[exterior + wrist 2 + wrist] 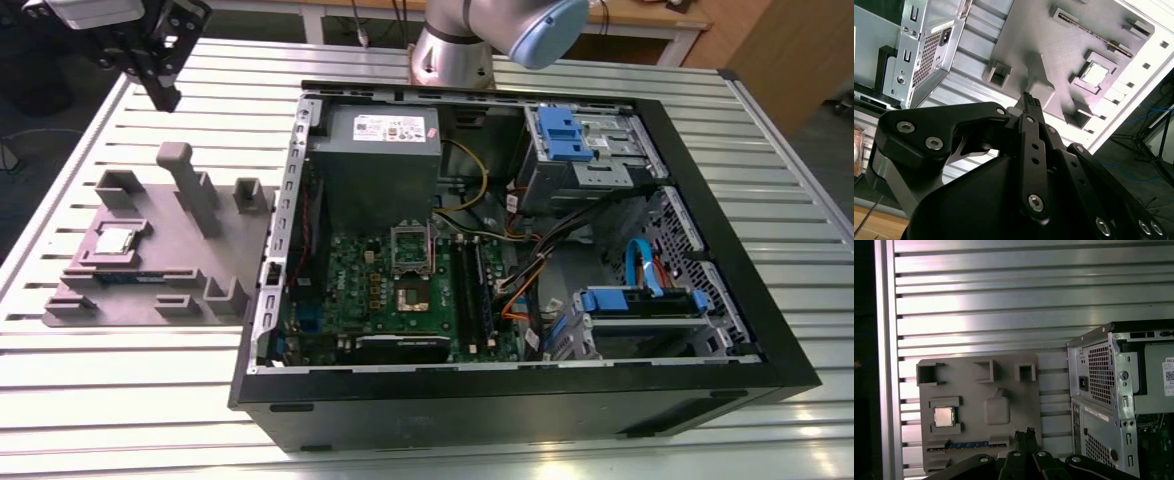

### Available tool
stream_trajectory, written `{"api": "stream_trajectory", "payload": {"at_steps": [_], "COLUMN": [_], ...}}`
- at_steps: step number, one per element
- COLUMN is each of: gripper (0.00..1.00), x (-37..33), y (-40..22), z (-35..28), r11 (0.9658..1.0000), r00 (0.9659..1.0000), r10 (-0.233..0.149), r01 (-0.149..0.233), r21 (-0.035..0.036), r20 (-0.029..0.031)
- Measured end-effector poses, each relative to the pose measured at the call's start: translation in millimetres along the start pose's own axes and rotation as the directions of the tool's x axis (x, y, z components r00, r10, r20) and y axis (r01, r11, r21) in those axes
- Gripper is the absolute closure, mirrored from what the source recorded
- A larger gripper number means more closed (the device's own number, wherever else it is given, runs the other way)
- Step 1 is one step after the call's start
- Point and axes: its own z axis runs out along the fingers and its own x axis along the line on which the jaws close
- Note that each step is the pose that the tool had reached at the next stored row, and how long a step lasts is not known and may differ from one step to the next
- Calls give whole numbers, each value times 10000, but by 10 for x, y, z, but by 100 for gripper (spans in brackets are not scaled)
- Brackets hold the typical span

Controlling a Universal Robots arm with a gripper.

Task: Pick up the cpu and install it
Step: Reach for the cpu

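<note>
The cpu (pixel 118 240) lies flat in a square pocket of a grey fixture plate (pixel 167 262) on the slatted table, at the exterior view's left. Both wrist views also show the cpu (pixel 1095 74) (pixel 943 416), with its shiny top facing up. My gripper (pixel 166 98) hangs high above the plate's far side, well clear of the chip. Its fingers are shut together with nothing between them, as both wrist views show the gripper (pixel 1030 98) (pixel 1025 434). The motherboard's socket (pixel 407 291) sits inside the open computer case, with its metal frame (pixel 410 242) flipped up.
The open computer case (pixel 747 270) fills the middle and the exterior view's right, with a grey power supply (pixel 378 150), blue drive brackets (pixel 563 130) and cables. Upright posts (pixel 187 185) rise from the fixture plate. The arm's base (pixel 454 50) stands behind the case.
</note>
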Motion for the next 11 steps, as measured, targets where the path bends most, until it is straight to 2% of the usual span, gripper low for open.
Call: {"api": "stream_trajectory", "payload": {"at_steps": [11], "gripper": [90], "x": [42], "y": [-4], "z": [9], "r11": [10000], "r00": [10000], "r10": [0], "r01": [0], "r21": [1], "r20": [-7]}}
